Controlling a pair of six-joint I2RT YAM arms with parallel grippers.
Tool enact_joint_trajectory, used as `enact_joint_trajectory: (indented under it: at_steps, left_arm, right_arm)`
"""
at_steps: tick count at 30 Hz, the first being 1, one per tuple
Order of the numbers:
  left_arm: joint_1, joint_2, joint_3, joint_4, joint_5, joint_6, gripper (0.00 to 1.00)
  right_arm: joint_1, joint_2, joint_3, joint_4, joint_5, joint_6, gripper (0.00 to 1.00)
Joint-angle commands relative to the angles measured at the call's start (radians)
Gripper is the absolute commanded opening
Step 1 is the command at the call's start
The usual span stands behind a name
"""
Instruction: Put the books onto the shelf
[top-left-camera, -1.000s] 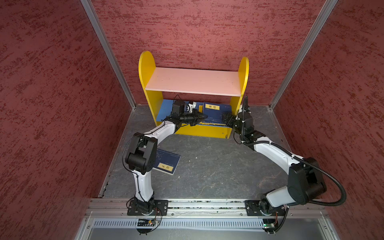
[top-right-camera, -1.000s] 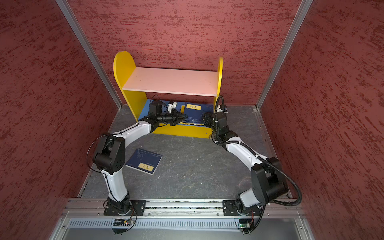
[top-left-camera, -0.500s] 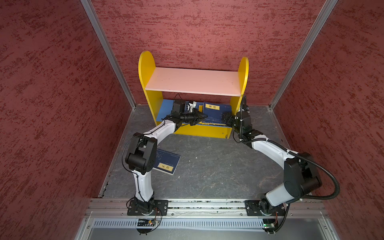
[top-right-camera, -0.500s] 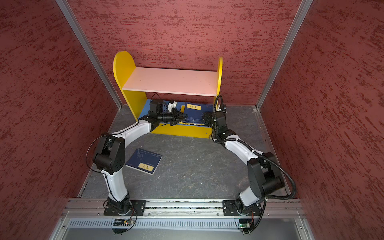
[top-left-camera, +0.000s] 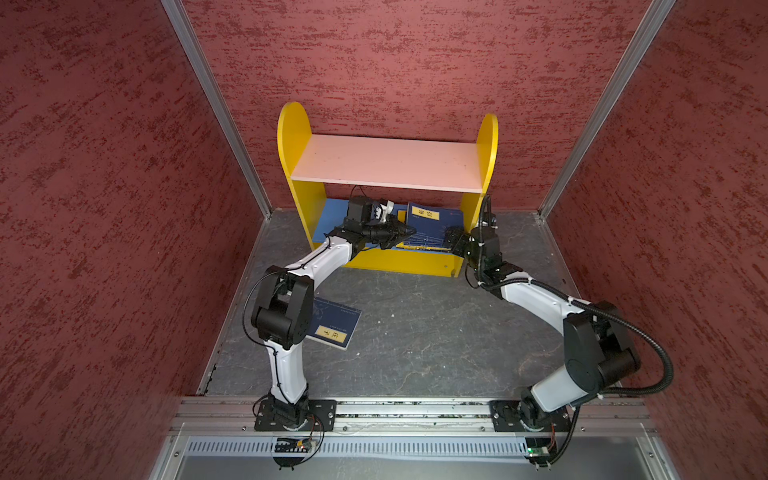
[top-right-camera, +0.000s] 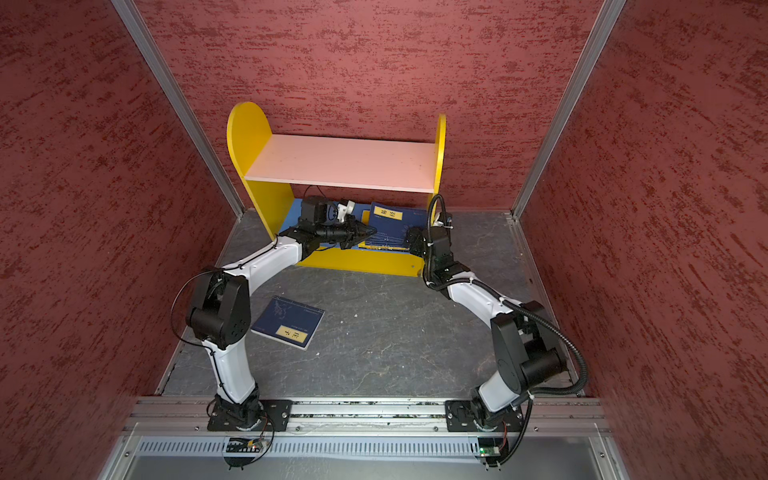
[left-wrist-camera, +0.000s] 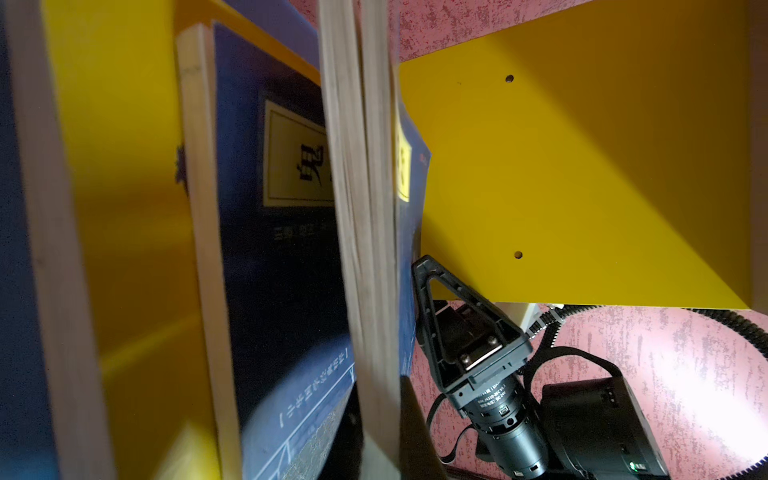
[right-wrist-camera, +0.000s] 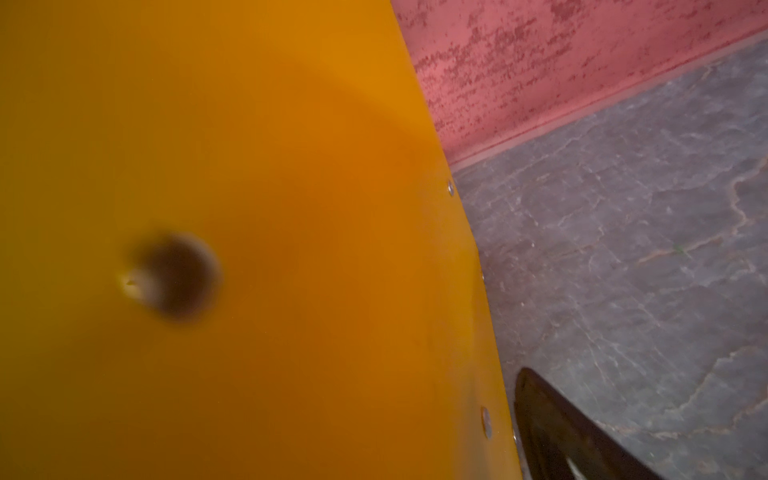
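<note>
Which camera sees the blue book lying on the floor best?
A top view: the navy book lies nearly whole in sight there, yellow label showing. In a top view the left arm's elbow hides part of it. Neither wrist view shows it.

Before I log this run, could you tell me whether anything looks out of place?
One navy book lies flat on the floor, off the shelf; the books on its lower board sit slanted, not upright.

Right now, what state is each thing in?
left gripper: shut on top navy book's edge.
right gripper: open, holding nothing.
top navy book: stacked on the lower board, gripped.
loose navy book: flat on the floor, unshelved.
shelf: upright.
</note>
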Motion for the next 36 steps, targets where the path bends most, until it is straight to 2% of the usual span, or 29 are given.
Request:
enact_joint_trajectory:
  at_steps: [1, 7, 15, 28, 36]
  left_arm:
    - [-0.024, 0.013, 0.026, -0.048, -0.070, 0.059, 0.02]
    - [-0.024, 0.013, 0.041, -0.093, -0.094, 0.080, 0.10]
    - [-0.028, 0.013, 0.067, -0.154, -0.130, 0.114, 0.30]
    - [-0.025, -0.006, 0.106, -0.251, -0.215, 0.171, 0.43]
    - [-0.025, -0.051, 0.094, -0.294, -0.286, 0.207, 0.44]
  right_arm:
    - [0.012, 0.023, -0.020, 0.022, 0.040, -0.036, 0.98]
    - [0.013, 0.042, -0.021, 0.014, 0.062, -0.037, 0.97]
    - [0.015, 0.050, -0.025, 0.014, 0.084, -0.033, 0.97]
    - [0.015, 0.043, -0.036, 0.005, 0.117, -0.020, 0.97]
    - [0.015, 0.043, -0.033, -0.003, 0.122, -0.023, 0.97]
